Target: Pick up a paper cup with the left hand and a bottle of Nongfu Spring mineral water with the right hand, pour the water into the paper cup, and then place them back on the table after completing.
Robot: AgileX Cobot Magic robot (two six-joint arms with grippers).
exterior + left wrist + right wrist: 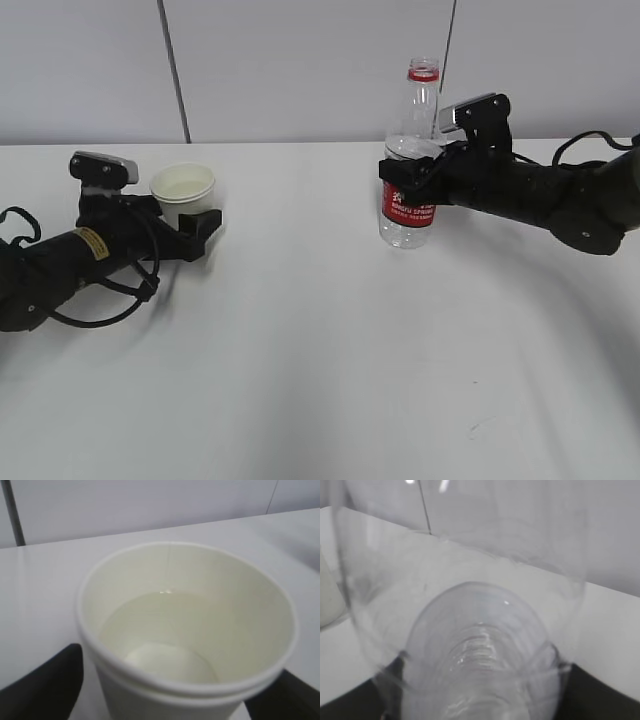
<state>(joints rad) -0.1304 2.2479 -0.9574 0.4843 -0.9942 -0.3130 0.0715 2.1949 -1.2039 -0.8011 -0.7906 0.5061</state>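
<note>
On my exterior view the paper cup (183,190) stands upright on the white surface (320,380) at the left, between the fingers of the left pincer (198,222). My left wrist view shows the cup (185,630) holding some clear water (165,630), with a black finger (45,685) on each side. A sliver of white shows between the left finger and the cup wall, so the left pincer looks released, its jaws set wide around the cup rather than squeezing it.

On the right, the water bottle (412,170) stands upright with its base on the surface, its red-ringed neck open at the top and a red label around the lower body. The water reaches just above the label. The right pincer (408,172) is clenched around the bottle over the upper part of the label. In my right wrist view the clear bottle (470,630) fills the frame, with the dark fingers (600,695) pressed against both sides.

Cup and bottle are well apart.
</note>
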